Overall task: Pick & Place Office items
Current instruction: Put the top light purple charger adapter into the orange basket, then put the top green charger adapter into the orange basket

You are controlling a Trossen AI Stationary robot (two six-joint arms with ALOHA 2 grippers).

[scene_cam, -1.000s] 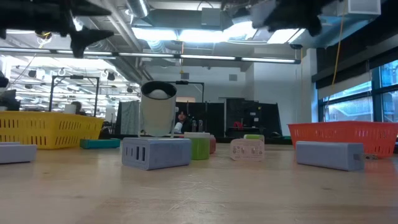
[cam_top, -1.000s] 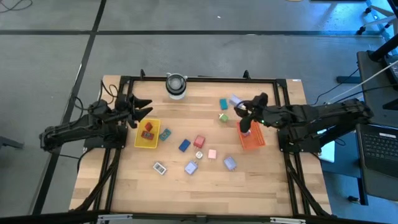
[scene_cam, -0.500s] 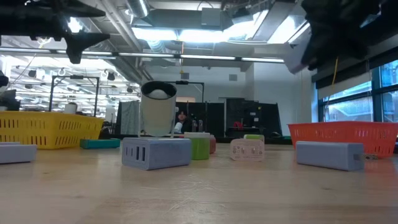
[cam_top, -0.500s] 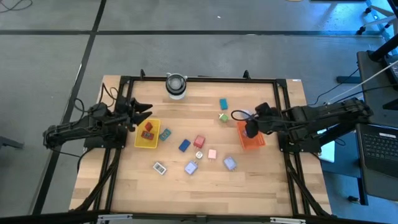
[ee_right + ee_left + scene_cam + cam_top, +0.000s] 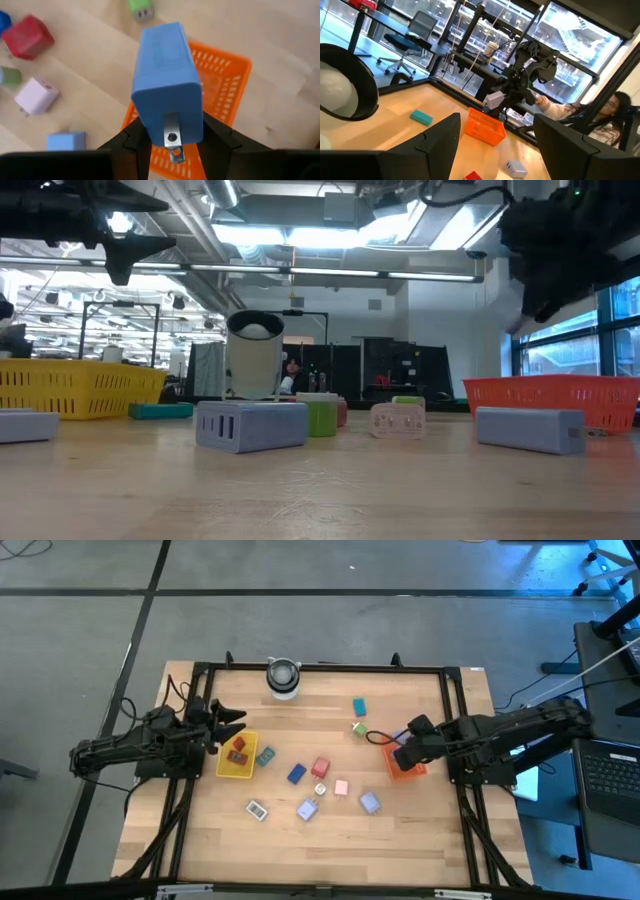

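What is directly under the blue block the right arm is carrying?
The right tool is shut on the blue block, and the orange tray lies beneath it. The tray's mesh floor has a pale item on it, but the block and fingers hide its middle.

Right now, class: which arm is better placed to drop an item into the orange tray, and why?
Right. Its claw holds a blue block directly above the orange tray; the left claw hangs empty by the yellow tray.

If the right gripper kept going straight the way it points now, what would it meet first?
Most likely the orange basket. The right gripper, jaws shut on a blue plug block, points down at the basket's mesh floor; the block's far end would probably touch first, though depth is unclear.
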